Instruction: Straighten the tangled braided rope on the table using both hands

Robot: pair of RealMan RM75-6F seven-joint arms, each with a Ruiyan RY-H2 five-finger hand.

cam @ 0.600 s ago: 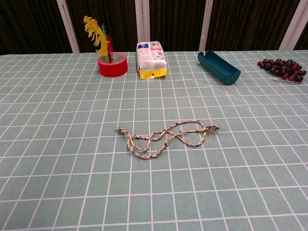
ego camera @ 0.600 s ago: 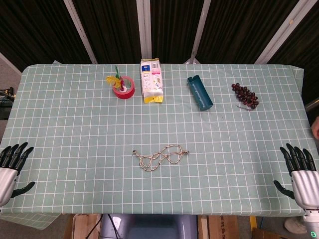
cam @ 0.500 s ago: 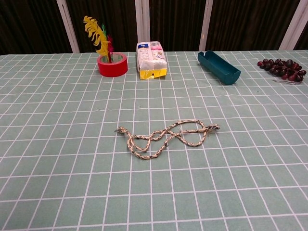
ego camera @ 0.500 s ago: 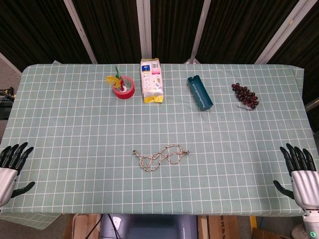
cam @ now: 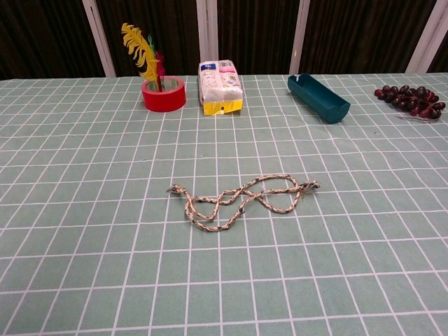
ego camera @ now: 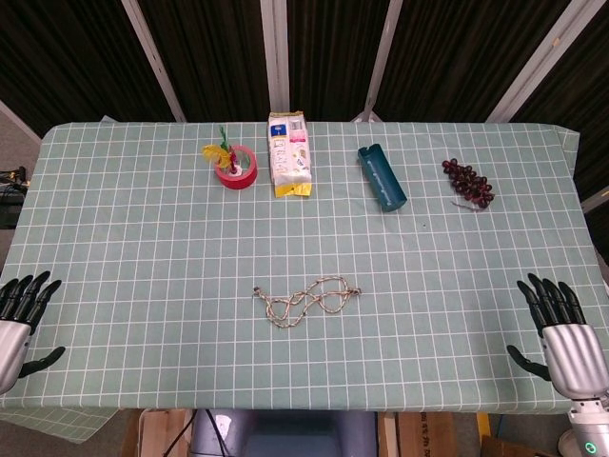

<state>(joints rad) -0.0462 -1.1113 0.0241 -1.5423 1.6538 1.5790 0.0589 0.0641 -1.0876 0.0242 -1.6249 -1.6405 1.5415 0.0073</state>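
Observation:
A beige braided rope (ego camera: 306, 299) lies tangled in loops near the middle of the green checked tablecloth; the chest view shows the rope (cam: 241, 199) with frayed ends at left and right. My left hand (ego camera: 17, 324) hovers at the table's near left corner, fingers spread, holding nothing. My right hand (ego camera: 559, 328) is at the near right corner, fingers apart and empty. Both hands are far from the rope. Neither hand shows in the chest view.
Along the far side stand a red tape roll with yellow feathers (ego camera: 234, 166), a snack packet (ego camera: 289, 168), a teal box (ego camera: 382, 177) and dark grapes (ego camera: 467, 183). The tablecloth's near edge (ego camera: 304, 407) runs just below the hands.
My right hand has shifted slightly left, over the table's edge. The left hand has barely moved and the rope lies as before.

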